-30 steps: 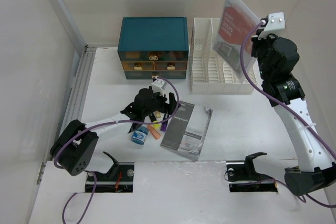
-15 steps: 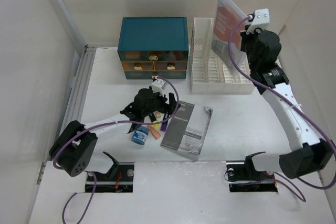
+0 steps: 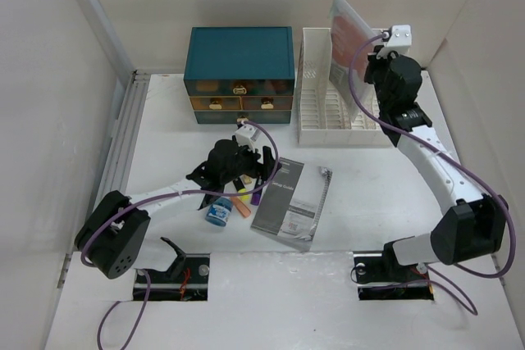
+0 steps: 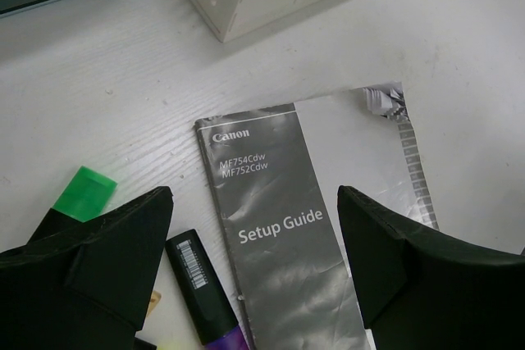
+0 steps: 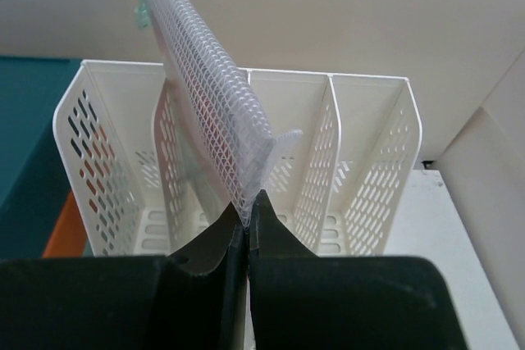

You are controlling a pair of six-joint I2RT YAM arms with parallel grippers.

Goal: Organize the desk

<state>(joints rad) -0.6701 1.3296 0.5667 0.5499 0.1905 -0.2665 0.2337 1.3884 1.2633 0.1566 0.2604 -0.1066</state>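
One clear mesh pouch (image 5: 209,96) stands on edge over the single white file rack (image 3: 340,138) at the table's (image 3: 369,194) far right. It is pinched at its near edge by the right gripper (image 5: 246,223), whose jaws are closed tight on it. The rack has four slots, and the pouch lines up with the second from the left, though whether it is inside is unclear. One teal drawer chest (image 3: 239,59) sits at the far edge, just left of the rack. Mid-table lie one booklet (image 4: 279,235), a purple marker (image 4: 205,293), a green-capped highlighter (image 4: 86,193), an orange marker (image 3: 241,205) and a blue-capped bottle (image 3: 217,214). The left gripper (image 4: 254,202) hovers over them, spread wide and holding nothing. Bare surface lies to the right.
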